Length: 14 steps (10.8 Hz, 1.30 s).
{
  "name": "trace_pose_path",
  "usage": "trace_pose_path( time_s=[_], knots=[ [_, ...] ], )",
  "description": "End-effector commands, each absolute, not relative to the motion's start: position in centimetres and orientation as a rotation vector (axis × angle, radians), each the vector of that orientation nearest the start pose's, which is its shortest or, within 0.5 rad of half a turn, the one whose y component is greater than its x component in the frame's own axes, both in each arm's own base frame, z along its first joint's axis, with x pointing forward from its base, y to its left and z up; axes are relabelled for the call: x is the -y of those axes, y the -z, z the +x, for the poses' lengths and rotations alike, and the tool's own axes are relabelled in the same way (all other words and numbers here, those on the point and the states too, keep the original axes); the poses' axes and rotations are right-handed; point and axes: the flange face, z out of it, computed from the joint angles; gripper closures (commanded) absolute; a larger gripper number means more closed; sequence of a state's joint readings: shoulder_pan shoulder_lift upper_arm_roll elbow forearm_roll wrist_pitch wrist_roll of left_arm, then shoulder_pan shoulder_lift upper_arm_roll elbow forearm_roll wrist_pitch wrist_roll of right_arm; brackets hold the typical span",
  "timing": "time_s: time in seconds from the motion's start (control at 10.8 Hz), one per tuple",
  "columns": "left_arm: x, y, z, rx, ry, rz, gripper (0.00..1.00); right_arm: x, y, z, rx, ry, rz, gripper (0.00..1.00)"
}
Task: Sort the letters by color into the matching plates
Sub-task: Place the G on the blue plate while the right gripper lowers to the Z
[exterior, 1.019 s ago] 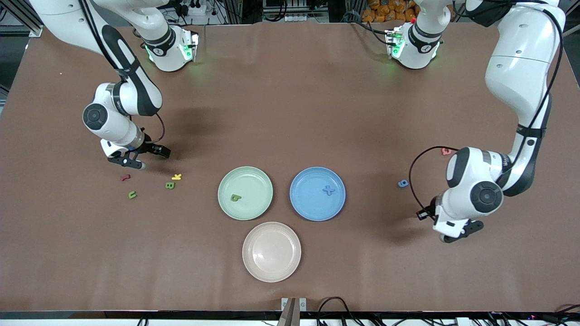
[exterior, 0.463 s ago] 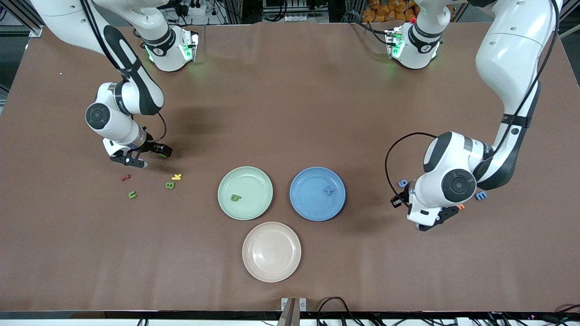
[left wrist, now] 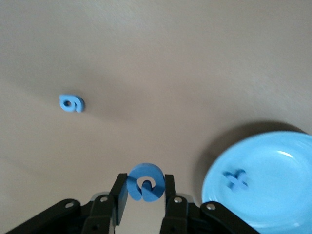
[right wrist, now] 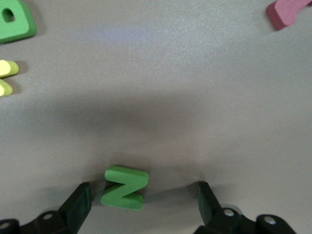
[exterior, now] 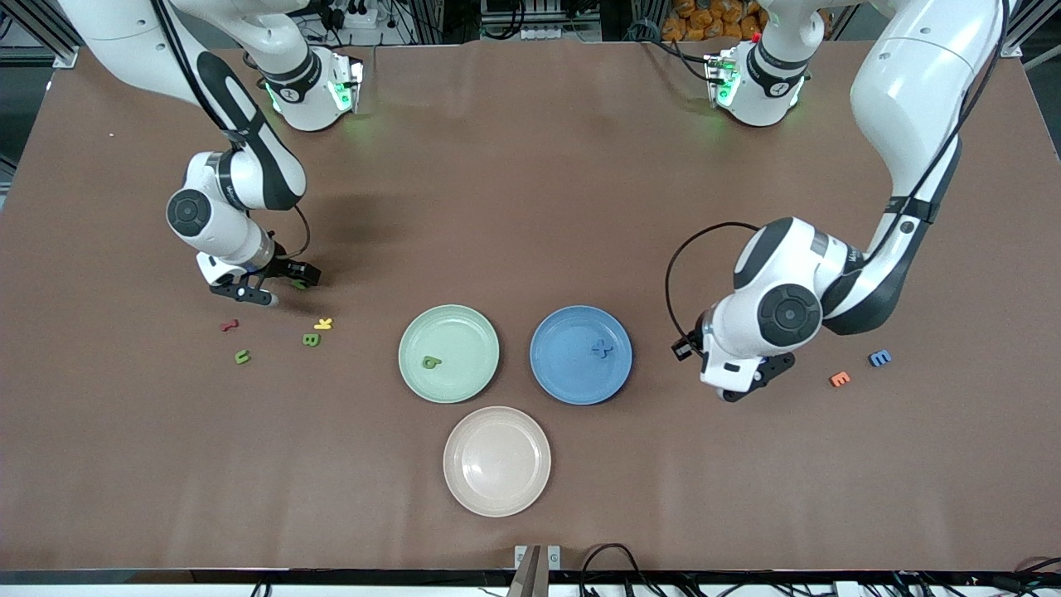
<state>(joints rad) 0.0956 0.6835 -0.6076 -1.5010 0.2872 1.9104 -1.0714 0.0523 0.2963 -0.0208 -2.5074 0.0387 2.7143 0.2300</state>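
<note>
The left gripper (left wrist: pixel 144 191) is clamped on a blue letter (left wrist: pixel 145 182) above the bare table beside the blue plate (exterior: pixel 572 377) (not yet over it); a release now would drop it short. The right gripper (right wrist: pixel 144 201) stands spread around a green letter (right wrist: pixel 125 187) lying on the table; that piece sits off-centre, so closing could nudge it askew.

Brown table (exterior: pixel 530 191) under my arms. On it: green plate (exterior: pixel 464 327), blue plate (exterior: pixel 555 344), beige plate (exterior: pixel 497 497) nearest camera. Loose letters at my right arm's end: red (exterior: pixel 230 325), yellow (exterior: pixel 323 323), green B (exterior: pixel 311 339), green u (exterior: pixel 242 356), green N (right wrist: pixel 125 187). My left arm's end: orange E (exterior: pixel 840 379), blue E (exterior: pixel 879 357).
</note>
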Motion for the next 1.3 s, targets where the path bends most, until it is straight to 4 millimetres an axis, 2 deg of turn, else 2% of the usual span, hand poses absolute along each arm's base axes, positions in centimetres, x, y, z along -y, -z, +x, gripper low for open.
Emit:
trace_pose_path(
  time_s=[0.0,0.28,0.37,0.46,0.56,0.65,0.74,0.83,1.11,1.2],
  knots=[
    [28.9,-32.1,61.9,0.848,-0.288,-2.978,1.00,-1.4,-16.4,45.2,-0.343,-0.123,-3.126,0.09],
    [35.2,-32.2,59.1,0.880,-0.269,-2.967,1.00,-1.5,-16.5,45.2,-0.338,-0.120,-3.126,0.27],
    [36.6,-32.5,58.6,0.895,-0.258,-2.969,1.00,-1.5,-16.5,45.2,-0.338,-0.120,-3.126,0.32],
    [37.6,-32.8,58.4,0.892,-0.249,-2.980,0.63,-1.5,-16.5,45.2,-0.338,-0.120,-3.126,0.37],
    [37.9,-32.6,58.6,0.893,-0.247,-2.987,0.30,-1.6,-16.5,45.2,-0.336,-0.121,-3.126,0.40],
    [37.9,-32.8,58.8,0.901,-0.240,-2.994,0.24,-1.6,-16.5,45.2,-0.336,-0.121,-3.126,0.44],
    [37.8,-32.9,59.0,0.904,-0.237,-2.997,0.23,-1.6,-16.5,45.3,-0.336,-0.118,-3.126,0.47],
    [37.8,-33.2,59.1,0.893,-0.232,-3.007,0.00,-1.7,-16.5,45.3,-0.333,-0.118,-3.126,0.52],
    [36.9,-33.1,59.7,0.884,-0.216,-3.005,0.00,-1.7,-16.7,45.5,-0.335,-0.109,-3.125,0.71],
    [35.8,-32.7,60.2,0.860,-0.210,-3.001,0.00,-1.7,-16.9,45.7,-0.335,-0.102,-3.124,0.80]
  ],
)
